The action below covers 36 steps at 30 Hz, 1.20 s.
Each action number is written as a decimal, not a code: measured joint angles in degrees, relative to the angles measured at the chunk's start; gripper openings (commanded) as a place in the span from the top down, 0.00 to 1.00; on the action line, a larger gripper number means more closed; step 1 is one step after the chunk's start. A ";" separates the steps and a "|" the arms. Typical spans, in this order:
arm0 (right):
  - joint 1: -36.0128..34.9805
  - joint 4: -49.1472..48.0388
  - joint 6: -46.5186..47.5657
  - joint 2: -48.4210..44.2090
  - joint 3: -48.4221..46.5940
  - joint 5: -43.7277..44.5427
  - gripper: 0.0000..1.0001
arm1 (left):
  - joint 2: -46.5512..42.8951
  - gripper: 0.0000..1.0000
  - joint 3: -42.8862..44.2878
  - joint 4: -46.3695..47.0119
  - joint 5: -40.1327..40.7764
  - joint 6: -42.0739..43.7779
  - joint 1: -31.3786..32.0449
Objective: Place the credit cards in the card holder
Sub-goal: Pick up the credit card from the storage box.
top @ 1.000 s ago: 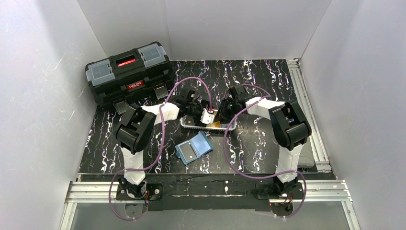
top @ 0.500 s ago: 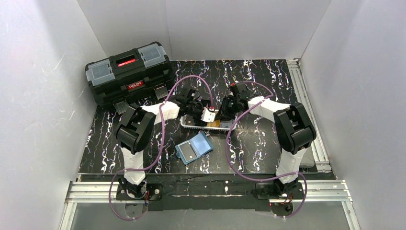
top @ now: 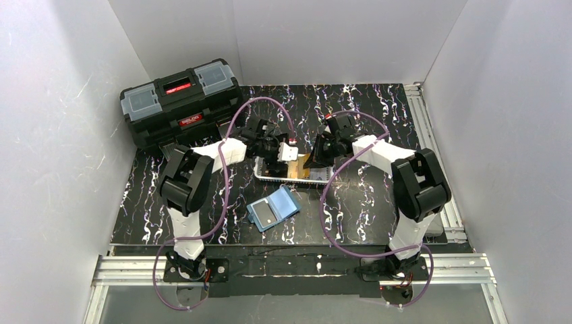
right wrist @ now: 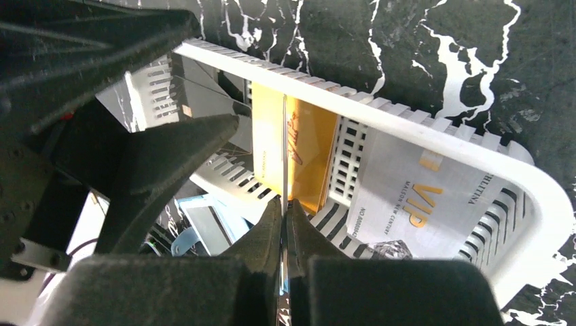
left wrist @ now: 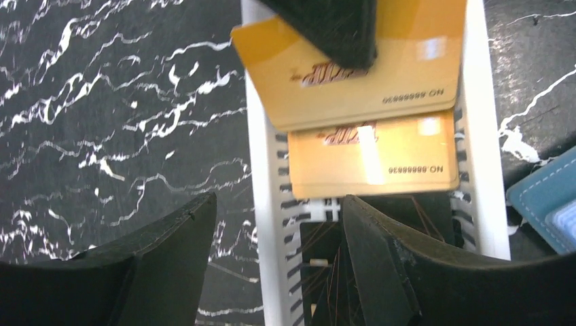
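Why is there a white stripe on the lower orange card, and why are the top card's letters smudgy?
Left wrist view: the stripe on the lower orange card is light glaring off plastic; the upper card has soft print, probably because it is nearer the lens. Right wrist view: no such stripe.

White panel walls are enclosing a black, white-veined tabletop; a black toolbox is sitting far left.
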<state>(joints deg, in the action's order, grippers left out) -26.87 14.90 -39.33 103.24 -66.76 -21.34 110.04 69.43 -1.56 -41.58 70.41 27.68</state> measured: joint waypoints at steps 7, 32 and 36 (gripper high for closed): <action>0.00 -0.07 2.99 -2.36 -0.09 -1.57 0.99 | -2.89 0.31 1.55 -3.21 -0.07 -5.09 -2.43; -12.46 -14.86 28.26 -22.64 7.37 -7.50 0.99 | -13.92 0.59 21.81 -58.18 -20.65 -2.84 -6.25; -12.31 -15.50 28.87 -23.21 8.52 -8.35 0.99 | -13.79 0.69 21.81 -58.86 -20.09 -0.87 -6.29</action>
<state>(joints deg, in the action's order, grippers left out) -39.18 -0.60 -10.46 80.03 -58.24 -29.69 96.25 91.24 -60.42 -61.67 69.54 21.39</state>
